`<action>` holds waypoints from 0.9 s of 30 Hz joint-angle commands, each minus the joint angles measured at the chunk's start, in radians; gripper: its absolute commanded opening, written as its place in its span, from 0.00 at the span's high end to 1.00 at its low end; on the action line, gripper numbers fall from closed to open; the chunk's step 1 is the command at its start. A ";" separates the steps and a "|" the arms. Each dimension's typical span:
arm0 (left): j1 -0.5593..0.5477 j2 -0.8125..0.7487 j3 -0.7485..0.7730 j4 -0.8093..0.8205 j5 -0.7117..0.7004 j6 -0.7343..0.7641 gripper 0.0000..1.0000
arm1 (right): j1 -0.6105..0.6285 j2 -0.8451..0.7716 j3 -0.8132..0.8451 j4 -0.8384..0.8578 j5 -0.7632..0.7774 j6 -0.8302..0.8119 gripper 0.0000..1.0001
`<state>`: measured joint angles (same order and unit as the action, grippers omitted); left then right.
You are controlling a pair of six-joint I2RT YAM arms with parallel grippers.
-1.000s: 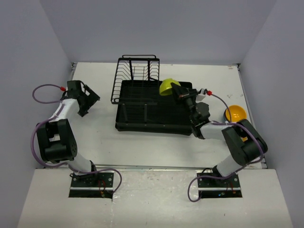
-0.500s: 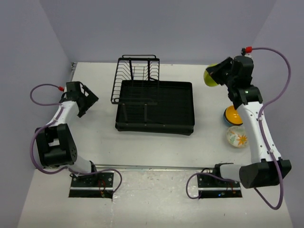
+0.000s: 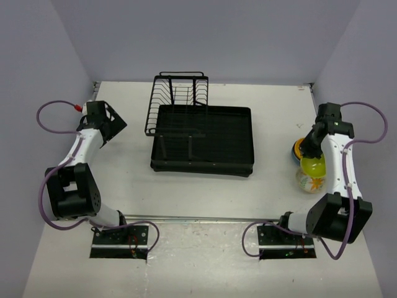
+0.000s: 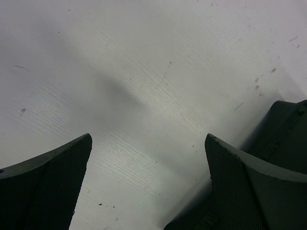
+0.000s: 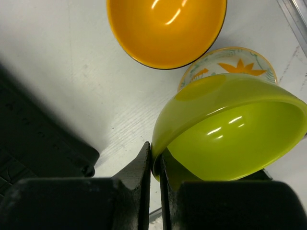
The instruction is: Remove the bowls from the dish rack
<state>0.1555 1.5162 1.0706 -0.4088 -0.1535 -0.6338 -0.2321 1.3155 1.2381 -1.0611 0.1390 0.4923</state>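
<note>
The dish rack (image 3: 203, 139) stands in the middle of the counter (image 3: 130, 177), a black tray with an upright wire section (image 3: 177, 98) at its far left side. The three bowls in view are all outside the rack, grouped near the right edge of the counter and well apart from the tray. The right arm (image 3: 338, 149) reaches over this group. The right jaws are almost closed and pinch the rim of the yellow-green bowl (image 5: 230, 136) between the two fingers (image 5: 139, 167), one finger inside the rim and one outside. This bowl is tilted, with its opening turned toward the wrist camera. It hangs directly over the white bowl with the orange pattern (image 5: 229, 67) and covers most of it; I cannot tell whether the two bowls touch. The orange bowl (image 5: 165, 28) sits upright on the counter just beside the patterned one, on its far side. The left arm (image 3: 87, 139) is at the left side of the counter, away from the rack. The left jaws are wide open with nothing between them, and bare counter and the edge of the black tray show below them.
</note>
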 commanded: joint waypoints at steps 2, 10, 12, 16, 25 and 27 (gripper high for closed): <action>-0.011 -0.007 0.051 -0.016 -0.021 0.019 0.00 | -0.035 -0.002 0.001 -0.011 0.016 -0.055 1.00; -0.020 0.029 0.106 -0.044 -0.029 0.019 0.00 | -0.110 0.100 -0.114 0.084 -0.042 -0.080 1.00; -0.019 0.036 0.111 -0.047 -0.032 0.019 0.00 | -0.111 0.119 -0.123 0.096 -0.044 -0.080 1.00; -0.019 0.053 0.126 -0.050 -0.027 0.022 0.00 | -0.113 0.166 -0.131 0.125 -0.035 -0.081 1.00; -0.019 0.085 0.146 -0.050 -0.038 0.017 0.00 | -0.113 0.214 -0.164 0.159 -0.012 -0.086 0.99; -0.020 0.088 0.149 -0.048 -0.040 0.014 0.00 | -0.113 0.225 -0.161 0.159 -0.004 -0.084 0.95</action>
<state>0.1387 1.5997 1.1736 -0.4553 -0.1684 -0.6342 -0.3416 1.5352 1.0740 -0.9268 0.1112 0.4252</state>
